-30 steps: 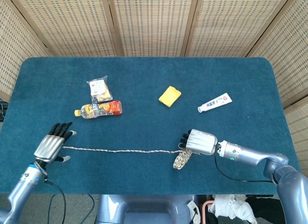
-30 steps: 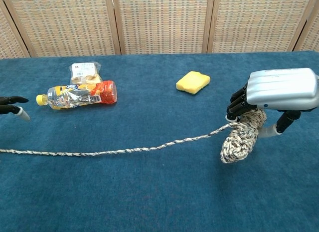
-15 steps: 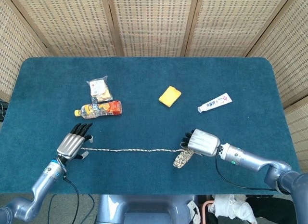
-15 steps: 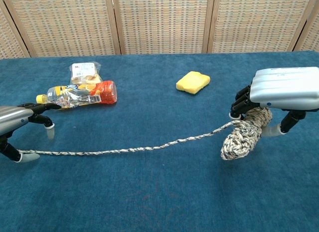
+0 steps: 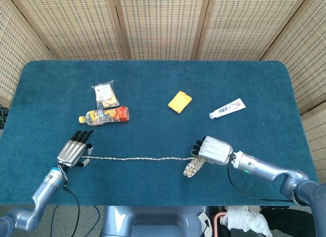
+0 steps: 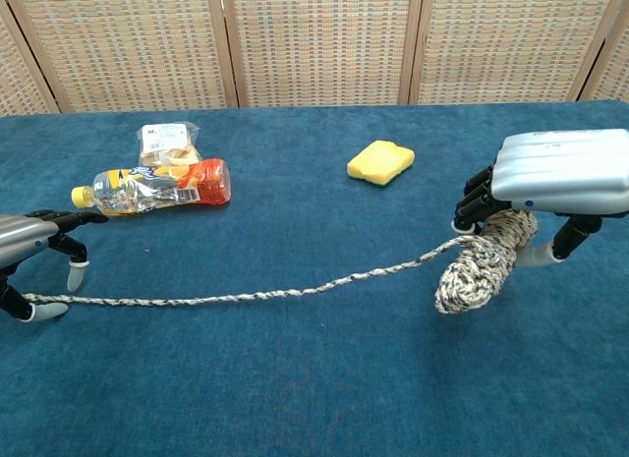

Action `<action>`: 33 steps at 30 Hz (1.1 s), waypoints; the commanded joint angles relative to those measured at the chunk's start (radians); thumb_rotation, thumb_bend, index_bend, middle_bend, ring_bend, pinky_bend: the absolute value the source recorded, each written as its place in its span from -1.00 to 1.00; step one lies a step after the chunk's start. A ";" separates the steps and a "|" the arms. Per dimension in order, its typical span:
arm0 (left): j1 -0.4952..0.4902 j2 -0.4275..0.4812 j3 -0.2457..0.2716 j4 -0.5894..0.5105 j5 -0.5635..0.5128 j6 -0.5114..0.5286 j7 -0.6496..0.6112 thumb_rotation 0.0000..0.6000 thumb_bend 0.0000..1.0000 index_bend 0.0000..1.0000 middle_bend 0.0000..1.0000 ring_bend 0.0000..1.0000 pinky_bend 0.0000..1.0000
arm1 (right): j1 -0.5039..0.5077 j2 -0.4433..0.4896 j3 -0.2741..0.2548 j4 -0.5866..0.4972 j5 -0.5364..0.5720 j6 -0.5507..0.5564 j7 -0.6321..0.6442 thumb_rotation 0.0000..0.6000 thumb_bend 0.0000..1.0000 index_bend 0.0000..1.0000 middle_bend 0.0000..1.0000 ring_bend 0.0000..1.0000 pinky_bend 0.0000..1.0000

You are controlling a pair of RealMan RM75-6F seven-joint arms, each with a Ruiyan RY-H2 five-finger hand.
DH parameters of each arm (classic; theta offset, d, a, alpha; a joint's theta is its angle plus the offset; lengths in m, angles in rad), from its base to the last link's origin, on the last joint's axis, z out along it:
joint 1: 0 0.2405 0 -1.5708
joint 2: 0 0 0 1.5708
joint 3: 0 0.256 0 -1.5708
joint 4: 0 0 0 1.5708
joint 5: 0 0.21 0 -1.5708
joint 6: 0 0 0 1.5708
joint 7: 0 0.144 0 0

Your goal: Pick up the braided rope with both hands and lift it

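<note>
The braided rope [image 5: 137, 158] runs as a thin line across the blue table [image 5: 153, 74] and ends in a thick knotted bundle [image 6: 479, 265]. My right hand [image 5: 214, 149] grips the top of that bundle, whose lower end hangs just above the cloth; the chest view shows the same right hand [image 6: 560, 172]. At the rope's [image 6: 236, 297] thin end my left hand [image 5: 73, 151] sits low over it with fingers spread. In the chest view the left hand [image 6: 29, 246] has its fingertips [image 6: 74, 277] on the cloth. Nothing is clasped in it.
A drink bottle [image 5: 104, 115] lies behind the left hand, with a snack packet [image 5: 105, 94] beyond it. A yellow sponge [image 5: 180, 102] and a toothpaste tube [image 5: 227, 108] lie further back, centre and right. Woven screens stand behind the table.
My left hand slid right to the rope's thin end, then eased back a little left. The right hand shifted slightly right with the bundle in its grip.
</note>
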 commanded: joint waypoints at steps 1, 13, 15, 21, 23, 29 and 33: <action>-0.002 -0.004 -0.002 0.003 -0.006 -0.002 -0.006 1.00 -0.32 0.09 -1.00 -1.00 -1.00 | 0.000 0.002 0.000 0.000 -0.001 -0.002 0.000 1.00 0.36 0.25 0.13 -0.13 0.34; -0.020 -0.007 -0.002 0.000 -0.047 -0.042 0.032 1.00 -0.22 0.12 -1.00 -1.00 -1.00 | -0.003 -0.001 0.003 0.001 -0.008 -0.002 0.006 1.00 0.37 0.25 0.13 -0.13 0.34; -0.021 -0.006 -0.003 -0.003 -0.051 -0.041 0.033 1.00 -0.21 0.19 -1.00 -1.00 -1.00 | -0.004 -0.001 0.004 0.002 -0.008 -0.002 0.007 1.00 0.37 0.25 0.13 -0.13 0.34; -0.019 -0.005 -0.004 -0.003 -0.050 -0.027 0.021 1.00 -0.18 0.31 -1.00 -1.00 -1.00 | -0.009 -0.002 0.003 0.005 -0.010 -0.003 0.007 1.00 0.37 0.25 0.13 -0.13 0.34; -0.020 -0.006 -0.002 -0.002 -0.047 -0.024 0.020 1.00 -0.17 0.31 -1.00 -1.00 -1.00 | -0.010 -0.004 0.003 0.006 -0.011 -0.003 0.006 1.00 0.37 0.25 0.13 -0.13 0.34; -0.023 -0.009 0.001 -0.003 -0.045 -0.021 0.020 1.00 -0.16 0.30 -1.00 -1.00 -1.00 | -0.010 -0.006 0.004 0.006 -0.014 -0.004 0.005 1.00 0.38 0.25 0.13 -0.13 0.34; -0.024 -0.006 0.001 -0.008 -0.047 -0.020 0.016 1.00 -0.11 0.29 -1.00 -1.00 -1.00 | -0.011 -0.006 0.006 0.005 -0.014 -0.006 0.006 1.00 0.38 0.25 0.13 -0.13 0.34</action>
